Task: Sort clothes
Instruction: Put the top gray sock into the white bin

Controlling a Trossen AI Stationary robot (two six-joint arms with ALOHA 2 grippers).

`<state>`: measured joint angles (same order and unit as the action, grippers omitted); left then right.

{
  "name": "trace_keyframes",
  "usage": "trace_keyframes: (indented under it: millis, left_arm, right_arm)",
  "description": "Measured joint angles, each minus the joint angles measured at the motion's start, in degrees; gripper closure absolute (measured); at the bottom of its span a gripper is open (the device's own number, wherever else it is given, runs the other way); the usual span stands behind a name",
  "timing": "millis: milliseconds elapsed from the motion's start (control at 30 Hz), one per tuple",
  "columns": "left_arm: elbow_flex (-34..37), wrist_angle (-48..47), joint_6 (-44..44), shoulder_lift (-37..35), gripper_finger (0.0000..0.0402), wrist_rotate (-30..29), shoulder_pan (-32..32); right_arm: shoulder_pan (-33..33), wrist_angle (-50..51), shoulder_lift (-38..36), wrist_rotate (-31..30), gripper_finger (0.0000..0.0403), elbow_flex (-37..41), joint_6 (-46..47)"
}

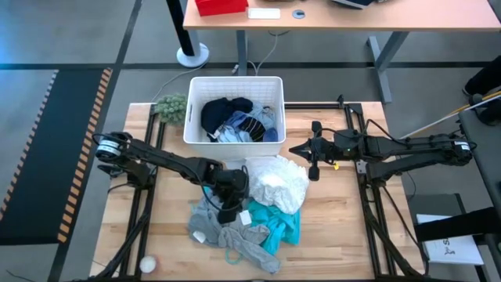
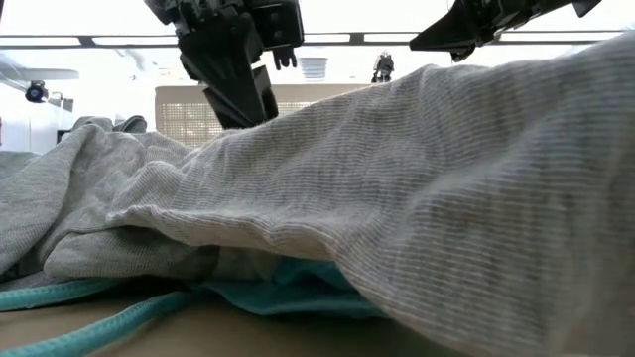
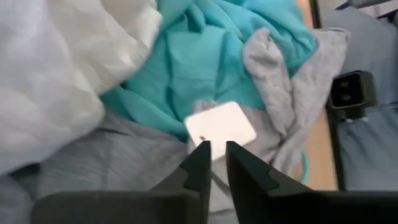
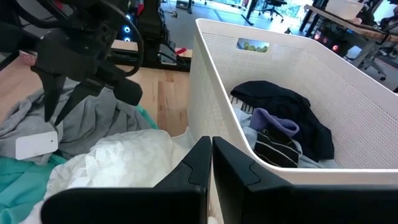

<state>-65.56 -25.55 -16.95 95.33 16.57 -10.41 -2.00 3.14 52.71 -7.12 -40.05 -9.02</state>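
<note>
- The clothes still to be sorted lie heaped on the tabletop just near of the white bin: a big white garment on the far right of the heap, a teal piece near of it, and grey pieces spreading to the near left.
- The left tool hangs over the heap's left part, its fingers nearly together with only a thin gap, gripping nothing.
- The relation that matters: straight ahead of the left tool's tips lies a small white tag on the grey cloth, beside the teal edge. The cloth sits just beyond the tips, so a short drop would meet it.
- The right tool hovers at the heap's far right edge, just beside the bin's right wall, its fingers pressed together and empty. The white garment lies just to its near left.
- Dark and striped garments already lie inside the bin.
- Judgement: the left arm is nearer the grey and teal pieces, the right arm nearer the white one and the bin.
</note>
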Motion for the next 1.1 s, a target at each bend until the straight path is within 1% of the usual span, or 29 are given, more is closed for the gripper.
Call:
trace_keyframes:
  millis: [100, 367, 500, 600, 700, 800, 933, 1100]
  left_arm:
    - [0.8, 0.1, -1.5, 0.0, 0.0326, 3.2, 0.0]
    - [2.6, 3.0, -3.6, 0.0, 0.022, 3.6, 0.0]
    - [4.5, 2.8, -5.2, 0.1, 0.0185, 3.6, 0.0]
    - [5.0, 3.0, -6.1, 0.1, 0.017, 3.6, -0.1]
    - [5.1, 3.9, -6.1, 0.1, 0.0168, 3.6, 0.0]
    - [5.2, 4.5, -6.1, 0.5, 0.0179, 3.6, 0.0]
    - [5.4, 5.1, -5.9, 2.6, 0.0207, 3.6, 0.0]
    - [5.4, 6.6, -4.3, 4.2, 0.0249, 5.0, 0.0]
  right_arm:
    - [0.0, 0.0, 0.0, 0.0, 0.0403, 0.0, 0.0]
    - [0.0, 0.0, 0.0, 0.0, 0.0403, 0.0, 0.0]
    - [0.0, 0.0, 0.0, 0.0, 0.0403, 0.0, 0.0]
    - [0.0, 0.0, 0.0, 0.0, 0.0403, 0.0, 0.0]
    - [0.0, 0.0, 0.0, 0.0, 0.0403, 0.0, 0.0]
    - [0.0, 0.0, 0.0, 0.0, 0.0403, 0.0, 0.0]
    - [0.0, 0.0, 0.0, 0.0, 0.0403, 0.0, 0.0]
    - [0.0, 0.0, 0.0, 0.0, 0.0403, 0.0, 0.0]
